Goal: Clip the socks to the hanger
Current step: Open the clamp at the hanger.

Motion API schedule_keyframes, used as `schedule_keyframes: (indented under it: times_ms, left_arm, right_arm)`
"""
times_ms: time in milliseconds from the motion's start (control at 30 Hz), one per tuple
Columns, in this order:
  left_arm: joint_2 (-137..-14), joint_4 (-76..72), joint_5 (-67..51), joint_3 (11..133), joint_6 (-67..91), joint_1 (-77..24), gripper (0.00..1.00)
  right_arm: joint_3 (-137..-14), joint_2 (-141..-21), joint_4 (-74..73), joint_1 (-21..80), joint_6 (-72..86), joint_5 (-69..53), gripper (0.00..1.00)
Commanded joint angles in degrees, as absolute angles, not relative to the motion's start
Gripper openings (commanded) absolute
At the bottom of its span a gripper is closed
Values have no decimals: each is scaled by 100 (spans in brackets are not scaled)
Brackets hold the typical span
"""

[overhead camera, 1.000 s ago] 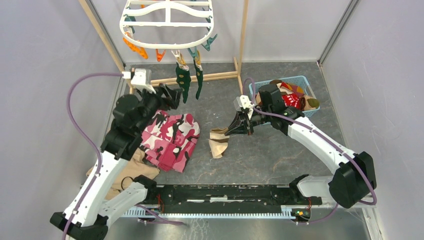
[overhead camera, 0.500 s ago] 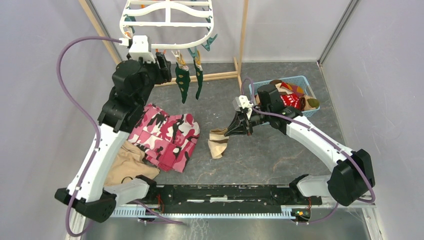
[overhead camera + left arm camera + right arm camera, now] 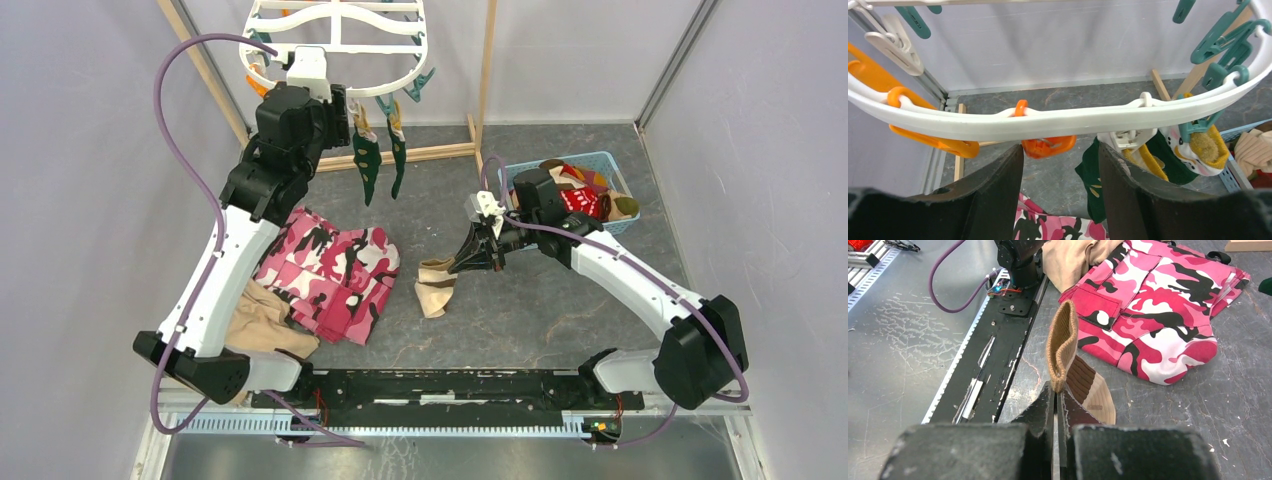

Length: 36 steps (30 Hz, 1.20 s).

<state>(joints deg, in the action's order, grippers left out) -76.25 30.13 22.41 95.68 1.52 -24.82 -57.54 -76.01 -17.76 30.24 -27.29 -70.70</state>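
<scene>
Tan sock (image 3: 1064, 347), cuff upright, foot apparently flat

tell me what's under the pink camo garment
A tan cloth sticks out at the near left edge of the pink camo garment. Whatever else lies beneath is covered.

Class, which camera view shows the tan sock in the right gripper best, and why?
Right wrist: the tan sock fills mid-frame, ribbed cuff pinched in the shut right gripper. The top view shows it small, below the gripper tip. The left wrist view misses it.
</scene>
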Motion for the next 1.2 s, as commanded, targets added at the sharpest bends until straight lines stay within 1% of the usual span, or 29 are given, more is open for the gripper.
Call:
schedule_keyframes:
  times_ms: [0, 233, 400, 1167]
  left_arm:
    - [-7567, 2999, 2571, 9874, -168, -2462, 63]
    - [-7516, 2828, 2676, 9852, -286, -2460, 65]
    - [-7633, 2731, 2660, 9923, -378, -2461, 61]
    - [-7970, 2418, 2742, 10036, -700, -2461, 60]
  right_arm:
    - [-6003, -7657, -1762, 3003, -2768, -7233, 0]
    - [-6038, -7734, -1797, 3006, -2769, -7294, 0]
    - [-6034, -7721, -1798, 3005, -2769, -7295, 0]
    - [-6047, -7718, -1810, 2999, -2769, -7339, 0]
